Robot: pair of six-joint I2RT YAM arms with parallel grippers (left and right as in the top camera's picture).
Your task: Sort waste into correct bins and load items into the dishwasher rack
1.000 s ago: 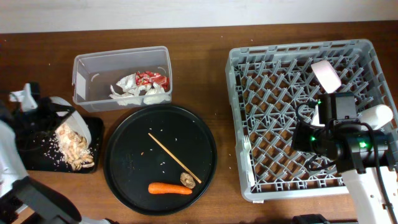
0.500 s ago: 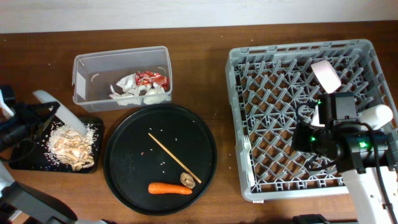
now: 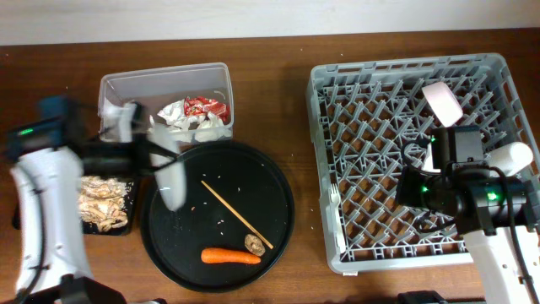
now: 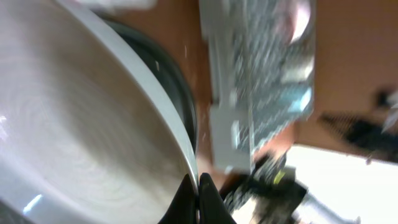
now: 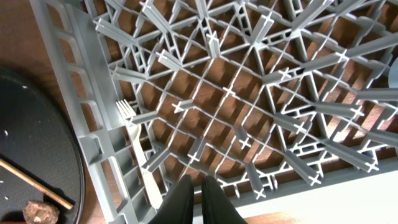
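Note:
My left gripper [image 3: 153,155] is shut on the rim of the wide pale bowl [image 3: 171,181], which hangs on edge, blurred, over the left side of the round black tray [image 3: 253,177]. In the left wrist view the bowl [image 4: 81,112] fills the left and the fingers [image 4: 198,193] pinch its rim. The pale grainy food [image 3: 101,205] lies in the shallow black tray [image 3: 132,218]. My right gripper [image 5: 198,190] is shut and empty above the grey rack [image 3: 405,67]. The rack holds the white fork [image 3: 335,196], a pinkish-white bowl [image 3: 441,101] and a white cup [image 3: 512,156].
The clear tub [image 3: 164,76] holds white napkins [image 3: 181,127] and the red wrapper [image 3: 205,106]. The wooden stick [image 3: 236,214], the carrot [image 3: 229,256] and a brown chunk [image 3: 253,244] lie on the round tray. The fork [image 5: 134,134] lies along the rack's [image 5: 249,93] left wall.
My left gripper has swung right with the bowl, from over the shallow black tray to the round tray's left side. The food now lies in the black tray. The right arm has not moved.

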